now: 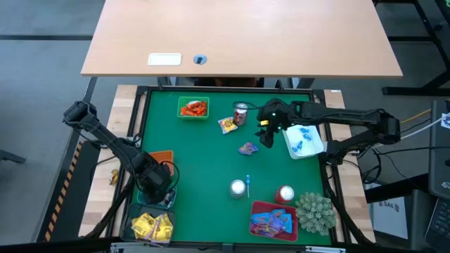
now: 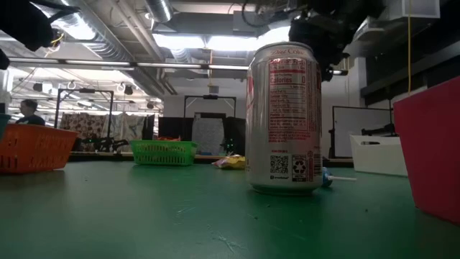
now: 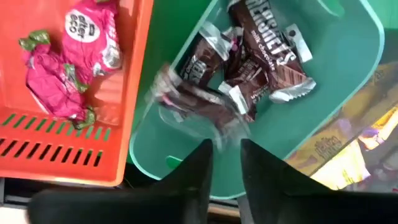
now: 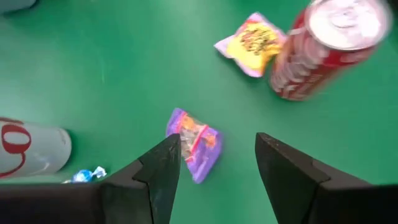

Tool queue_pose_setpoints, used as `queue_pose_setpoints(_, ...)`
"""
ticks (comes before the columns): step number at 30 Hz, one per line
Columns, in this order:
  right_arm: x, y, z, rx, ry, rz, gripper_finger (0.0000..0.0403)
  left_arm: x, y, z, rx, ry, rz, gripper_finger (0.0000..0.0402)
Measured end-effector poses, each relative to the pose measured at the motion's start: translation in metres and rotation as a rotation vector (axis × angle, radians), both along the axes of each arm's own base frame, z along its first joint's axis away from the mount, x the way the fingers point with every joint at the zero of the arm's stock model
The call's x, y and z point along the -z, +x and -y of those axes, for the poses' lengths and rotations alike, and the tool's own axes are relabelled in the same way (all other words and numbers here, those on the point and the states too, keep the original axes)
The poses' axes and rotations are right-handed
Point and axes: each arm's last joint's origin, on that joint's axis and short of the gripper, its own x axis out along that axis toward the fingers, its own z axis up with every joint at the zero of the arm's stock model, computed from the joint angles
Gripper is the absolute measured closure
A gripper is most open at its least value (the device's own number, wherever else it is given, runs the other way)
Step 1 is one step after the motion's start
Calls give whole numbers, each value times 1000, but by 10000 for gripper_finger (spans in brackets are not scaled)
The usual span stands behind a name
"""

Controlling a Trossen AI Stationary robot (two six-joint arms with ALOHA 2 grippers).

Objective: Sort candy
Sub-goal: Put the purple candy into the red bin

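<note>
My left gripper [image 3: 225, 155] [image 1: 158, 190] points down over a teal bin [image 3: 348, 37] of dark chocolate candy [image 3: 267, 62], its fingers a little apart. A blurred dark candy [image 3: 196, 102] shows just past its fingertips, over the bin. My right gripper [image 4: 217, 162] [image 1: 267, 133] stands open above a purple candy packet [image 4: 194, 143] [image 1: 247, 148] that lies flat on the green mat. A yellow candy packet [image 4: 255, 43] lies beside an upright red can [image 4: 323, 50]. My left gripper: the blurred dark candy's near end [image 3: 233, 124] lies right at the fingertips, and I cannot tell whether they touch it. My right gripper touches nothing.
An orange basket [image 3: 134, 93] with pink candy adjoins the teal bin, and a bin of yellow packets [image 1: 151, 226] lies nearer. A green basket [image 1: 193, 108], a white bin [image 1: 304, 139], a red bin [image 1: 272, 221], two more cans [image 1: 238, 187] [image 1: 285, 195] and a spiky plant [image 1: 314, 211] stand around.
</note>
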Motion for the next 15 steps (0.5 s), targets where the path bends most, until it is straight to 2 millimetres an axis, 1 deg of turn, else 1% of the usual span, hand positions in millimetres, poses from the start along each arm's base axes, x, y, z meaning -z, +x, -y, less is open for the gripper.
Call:
queue_pose_setpoints(4, 17, 13, 1, -85, 34, -38, 197, 0, 0, 2, 6, 17, 26, 299)
queue_pose_setpoints(7, 31, 23, 0, -170, 35, -75, 197, 0, 3, 2, 1, 37, 66, 285)
queue_pose_setpoints(12, 58, 38, -5, -299, -8, -142, 197, 0, 9, 3, -11, 93, 177, 281)
queue_pose_setpoints(15, 73, 47, -10, -337, -17, -171, 197, -1, 11, 2, -21, 135, 226, 282)
